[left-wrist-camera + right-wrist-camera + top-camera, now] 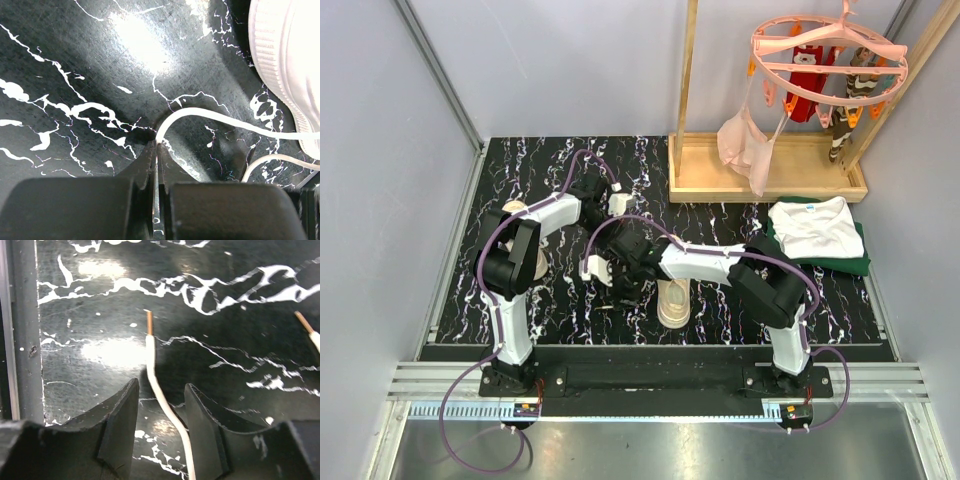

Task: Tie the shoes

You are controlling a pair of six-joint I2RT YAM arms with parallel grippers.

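Left end effector [157, 150]: clamped on lace [215, 116]. Right end effector [161, 400]: open, lace tip [149, 322] just ahead; tip may slip aside before closure.

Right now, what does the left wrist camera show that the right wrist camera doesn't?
Only the left wrist view: the left gripper shut on a white lace, and the ribbed sole edge of a shoe. Only the right wrist view: the right gripper open, a lace end with a brown tip lying between its jaws, a second tip at the right, and the metal edge rail. Both: the black marbled table and white laces.
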